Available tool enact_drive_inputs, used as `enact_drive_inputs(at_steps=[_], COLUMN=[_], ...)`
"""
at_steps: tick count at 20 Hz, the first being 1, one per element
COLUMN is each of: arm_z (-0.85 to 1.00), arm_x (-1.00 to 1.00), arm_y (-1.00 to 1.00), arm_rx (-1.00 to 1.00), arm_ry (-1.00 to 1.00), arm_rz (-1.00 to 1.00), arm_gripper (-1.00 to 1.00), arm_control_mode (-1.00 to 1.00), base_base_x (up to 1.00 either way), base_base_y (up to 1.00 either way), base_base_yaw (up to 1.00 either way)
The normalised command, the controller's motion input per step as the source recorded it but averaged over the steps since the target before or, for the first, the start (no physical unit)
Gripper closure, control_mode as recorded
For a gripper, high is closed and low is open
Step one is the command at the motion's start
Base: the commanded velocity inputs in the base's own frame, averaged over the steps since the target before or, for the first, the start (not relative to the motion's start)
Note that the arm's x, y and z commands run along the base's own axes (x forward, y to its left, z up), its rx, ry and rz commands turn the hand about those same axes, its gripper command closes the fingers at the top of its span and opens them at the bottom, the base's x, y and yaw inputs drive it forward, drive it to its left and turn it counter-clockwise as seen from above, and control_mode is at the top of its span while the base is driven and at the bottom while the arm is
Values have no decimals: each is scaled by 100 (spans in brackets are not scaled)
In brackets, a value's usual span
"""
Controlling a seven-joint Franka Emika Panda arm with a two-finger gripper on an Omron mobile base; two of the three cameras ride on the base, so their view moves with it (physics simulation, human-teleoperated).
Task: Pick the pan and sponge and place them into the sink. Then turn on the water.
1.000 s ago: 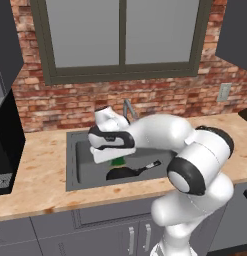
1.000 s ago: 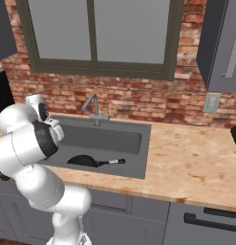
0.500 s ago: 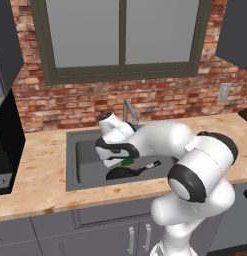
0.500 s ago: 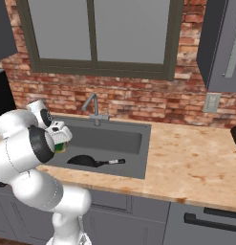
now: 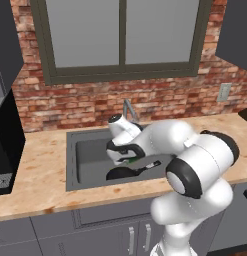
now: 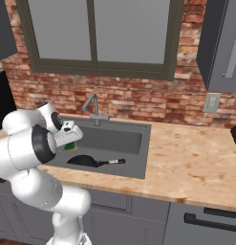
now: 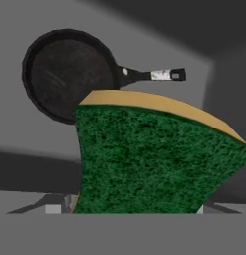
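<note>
Over the sink (image 5: 72,165), the gripper (image 6: 71,142) has moved right and a little lower, closed around the sponge (image 7: 154,159). Below it the pan (image 7: 69,72) already lies on the sink floor, so release looks near; the faucet (image 6: 93,107) remains untouched.

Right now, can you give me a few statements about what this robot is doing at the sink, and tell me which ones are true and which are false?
1. The pan lies inside the sink. True.
2. The sponge rests on the counter beside the sink. False: the gripper holds it above the basin.
3. The sponge's green face fills much of the hand view. True.
4. Water runs from the faucet. False: no water shows.
5. The pan's handle points toward the window. False: it lies along the basin floor, sideways.
</note>
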Motion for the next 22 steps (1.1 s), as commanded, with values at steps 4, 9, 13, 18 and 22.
enact_drive_inputs(at_steps=[4, 9, 13, 18, 22], arm_z=[-6, -19, -34, -31, -23], arm_x=[30, 25, 24, 23, 26], arm_y=[-11, -3, 0, -2, -9], arm_rx=[0, 1, 0, 0, 2], arm_ry=[0, 0, 0, 0, 0], arm_rz=[9, 10, 9, 7, 5], arm_gripper=[100, 100, 100, 100, 100], arm_control_mode=[-100, -100, -100, -100, -100], base_base_x=[0, 0, 0, 0, 0], base_base_y=[0, 0, 0, 0, 0], base_base_yaw=[0, 0, 0, 0, 0])
